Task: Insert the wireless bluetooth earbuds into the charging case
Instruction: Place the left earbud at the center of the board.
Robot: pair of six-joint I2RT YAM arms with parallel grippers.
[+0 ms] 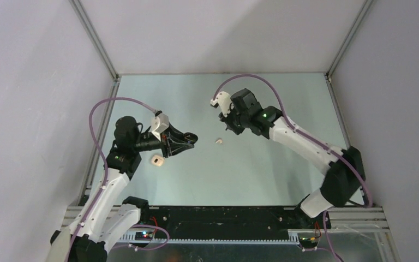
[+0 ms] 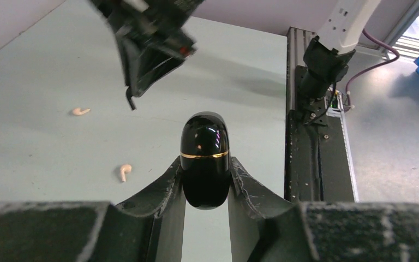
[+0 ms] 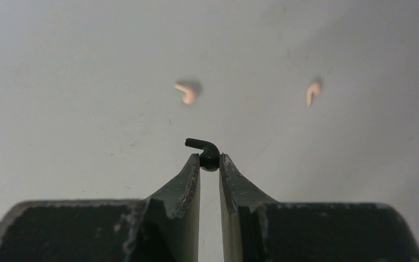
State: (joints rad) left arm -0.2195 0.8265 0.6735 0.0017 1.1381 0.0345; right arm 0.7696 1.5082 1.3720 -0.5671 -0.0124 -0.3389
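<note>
Black fingers of the right gripper (image 3: 209, 159) are pressed onto a black earbud (image 3: 202, 144). Its short stem pokes out leftward above the tips, seemingly clear of the table (image 3: 60, 82). Opposite, the left gripper (image 2: 205, 162) clamps the black charging case (image 2: 204, 134) by its lower half, the rounded end facing the right arm. A gold seam rings the shell and the lid looks shut, so nothing shows inside it.

Step in hand, as judged: presenting bud to case in mid-air, with insertion not yet begun. The next move likely calls for the lid to be opened first, then for fine alignment of the stem with its well.

Beyond the grippers, one pale beige earbud (image 3: 187, 91) and a second beige earbud (image 3: 312, 91) lie loose on the table, apart from each other. From above, a beige case (image 1: 157, 160) sits near the left gripper. Its contents cannot be made out.
</note>
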